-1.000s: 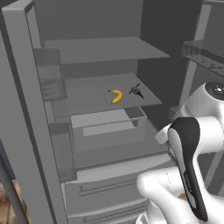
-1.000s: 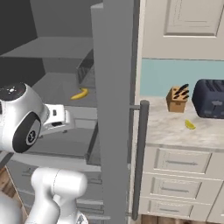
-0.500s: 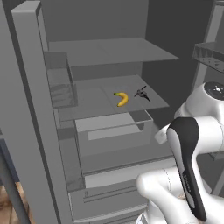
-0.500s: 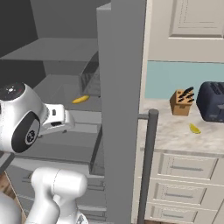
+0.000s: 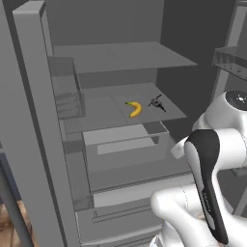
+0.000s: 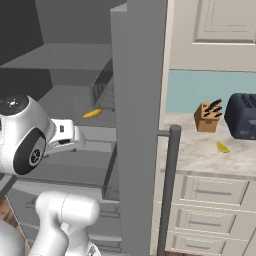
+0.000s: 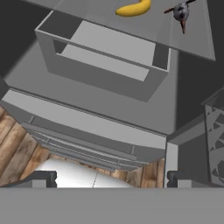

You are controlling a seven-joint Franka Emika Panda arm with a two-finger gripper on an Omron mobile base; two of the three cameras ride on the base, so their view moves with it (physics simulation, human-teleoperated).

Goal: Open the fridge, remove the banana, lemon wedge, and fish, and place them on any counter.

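The fridge [image 5: 120, 58] stands open. On its middle shelf a yellow banana [image 5: 134, 109] lies just left of a small dark fish [image 5: 157, 102]. Both show at the top of the hand view, banana [image 7: 133, 8] and fish [image 7: 180, 13], above a pulled-out grey drawer [image 7: 105, 65]. My gripper [image 7: 110, 179] is open, its fingertips wide apart with nothing between them, low in front of the fridge's lower drawers and well short of the shelf. The lemon wedge [image 6: 223, 147] lies on the counter [image 6: 200, 155] to the right of the fridge.
The open right fridge door [image 6: 142, 125] with its bar handle [image 6: 169, 190] stands between the fridge's inside and the counter. A knife block [image 6: 208, 116] and a dark toaster [image 6: 242, 116] sit at the counter's back. The left door [image 5: 29, 125] hangs open too.
The whole picture shifted slightly in both base views a second ago as the base moved, then settled. Banana, fish and lemon wedge lie where they were. The gripper has stayed open.
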